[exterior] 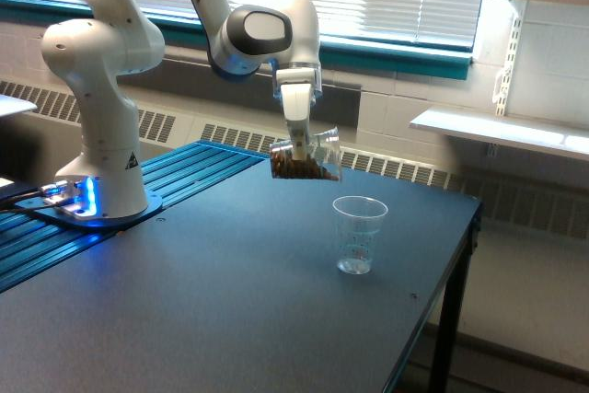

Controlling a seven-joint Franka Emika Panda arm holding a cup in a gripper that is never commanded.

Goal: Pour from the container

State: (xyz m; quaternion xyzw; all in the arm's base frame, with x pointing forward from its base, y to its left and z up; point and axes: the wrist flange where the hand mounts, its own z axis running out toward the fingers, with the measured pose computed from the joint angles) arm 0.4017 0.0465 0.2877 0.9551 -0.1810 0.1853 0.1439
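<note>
The container (307, 155), a clear wide plastic cup with brown granules showing through its lower part, hangs tilted in the air with its mouth toward the exterior view's right. My gripper (300, 143) is shut on it from the side. The granules lie inside the cup and nothing is falling from it. The container is above and to the left of a smaller clear tapered cup (358, 235) with printed marks, which stands upright on the dark table (230, 301). That cup looks empty.
The arm's white base (97, 181) stands at the exterior view's left beside blue ridged panels (175, 172). The table's right edge (460, 255) drops off to the floor. A wall shelf (502, 131) and a radiator lie behind.
</note>
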